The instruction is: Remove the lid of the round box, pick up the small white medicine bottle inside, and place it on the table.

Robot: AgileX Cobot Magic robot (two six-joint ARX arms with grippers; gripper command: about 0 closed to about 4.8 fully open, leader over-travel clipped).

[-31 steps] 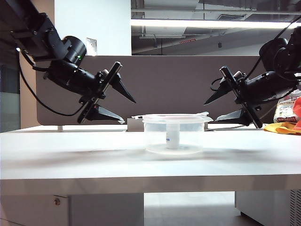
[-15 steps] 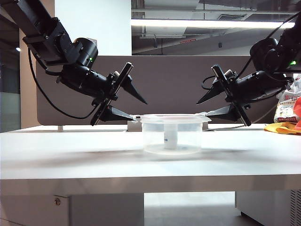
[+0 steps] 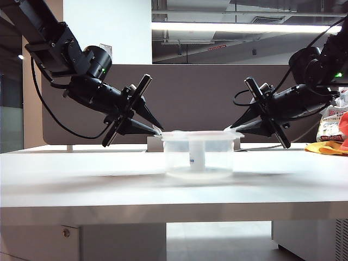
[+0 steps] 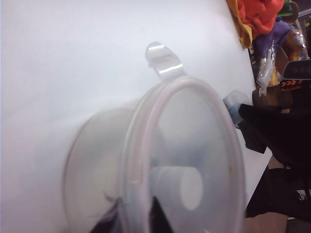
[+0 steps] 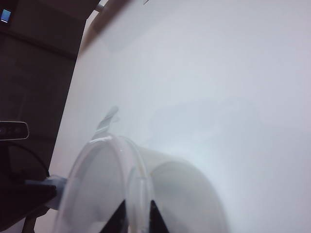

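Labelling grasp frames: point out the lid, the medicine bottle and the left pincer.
lid (image 3: pixel 201 134): exterior view, top disc edge.
medicine bottle (image 3: pixel 197 155): exterior view, white body inside the tub.
left pincer (image 3: pixel 156 129): exterior view, fingertips at the lid's left rim.

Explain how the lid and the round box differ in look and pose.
The lid is a flat disc with a pinkish rim; the round box is a low tub. The lid lies on top; the box stands on the table. The lid is slightly wider. Both are see-through plastic.
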